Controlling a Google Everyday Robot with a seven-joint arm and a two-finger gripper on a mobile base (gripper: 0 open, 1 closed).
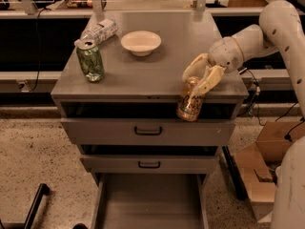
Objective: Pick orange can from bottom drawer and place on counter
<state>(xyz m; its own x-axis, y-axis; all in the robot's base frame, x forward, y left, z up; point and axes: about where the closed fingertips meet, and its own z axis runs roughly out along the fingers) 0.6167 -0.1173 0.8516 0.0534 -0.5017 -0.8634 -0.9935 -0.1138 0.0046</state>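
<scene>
The orange can (189, 101) hangs upright in the air in front of the counter's front edge, its top about level with the counter (157, 73) surface. My gripper (199, 78) is shut on the can's upper part, one cream finger on each side. The white arm reaches in from the right. The bottom drawer (150, 202) is pulled out below, and its grey floor shows nothing on it.
On the counter stand a green can (90, 60) at front left, a white bowl (140, 42) in the middle back, and a white-labelled bottle (97, 31) lying at back left. Two upper drawers with black handles are closed. A cardboard box (259, 175) sits on the floor at right.
</scene>
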